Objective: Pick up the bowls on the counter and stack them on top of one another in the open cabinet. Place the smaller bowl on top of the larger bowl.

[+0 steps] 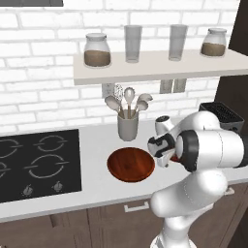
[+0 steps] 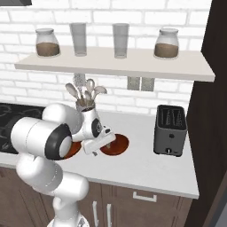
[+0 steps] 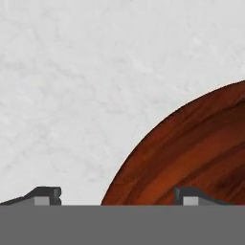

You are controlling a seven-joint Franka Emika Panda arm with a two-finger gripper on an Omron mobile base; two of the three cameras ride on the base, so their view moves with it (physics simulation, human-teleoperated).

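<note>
Nearest me: my tool (image 3: pixel 117 196), fingers spread, straddles the rim of the smaller bowl (image 3: pixel 191 158) on the grey table (image 3: pixel 86 86), pinching nothing. Beside it: larger bowl (image 1: pixel 131 164). Behind: utensil cup (image 1: pixel 128 127). Farthest: wall shelf (image 1: pixel 160 68), jars and glasses.

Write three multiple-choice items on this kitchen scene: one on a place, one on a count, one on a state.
1. Where is the larger bowl?
A. on the shelf
B. on the counter, in front of the utensil cup
C. on the cooktop

2. How many clear glasses stand on the shelf?
A. one
B. two
C. four

3. How do the tool jaws stand?
A. apart, straddling the smaller bowl rim
B. shut on a spoon
C. shut on a jar

Key: 1 B, it sits on grey worktop below the cup; 2 B, two stand between the jars; 3 A, one fingertip lies over wood, one over counter.
</note>
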